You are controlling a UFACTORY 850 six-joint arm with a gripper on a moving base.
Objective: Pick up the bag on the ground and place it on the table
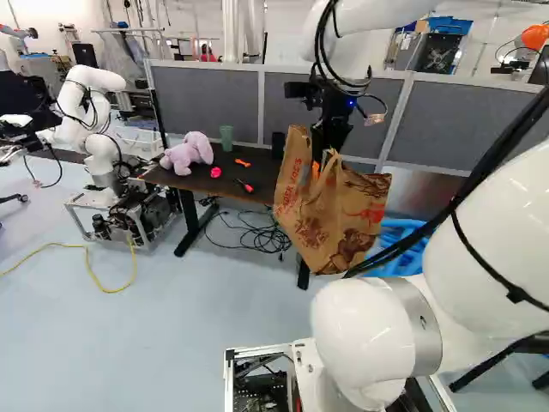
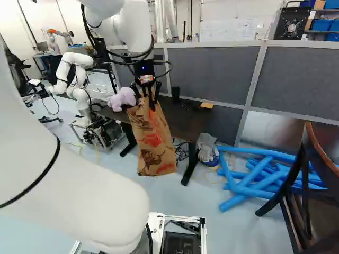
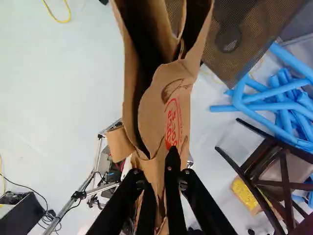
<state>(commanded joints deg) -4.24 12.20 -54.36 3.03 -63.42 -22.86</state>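
The gripper [image 1: 324,156] is shut on the upper edge of the brown paper bag [image 1: 322,219] and holds it up off the floor. In the right base view the bag [image 2: 152,140] hangs in front of the dark table [image 2: 183,119], its bottom well below the tabletop. The wrist view has the gripper [image 3: 160,172] pinching the paper rim, with the bag's open mouth ahead of the fingers and red print on one side. Whether the bag touches the table edge I cannot tell.
On the table are a purple plush toy [image 1: 187,153], a green cup [image 1: 226,137] and small orange and pink items. Grey partitions [image 2: 212,69] stand behind it. Blue tubes [image 2: 254,177] and a dark chair [image 2: 304,190] are to its right; another robot [image 1: 94,120] stands left.
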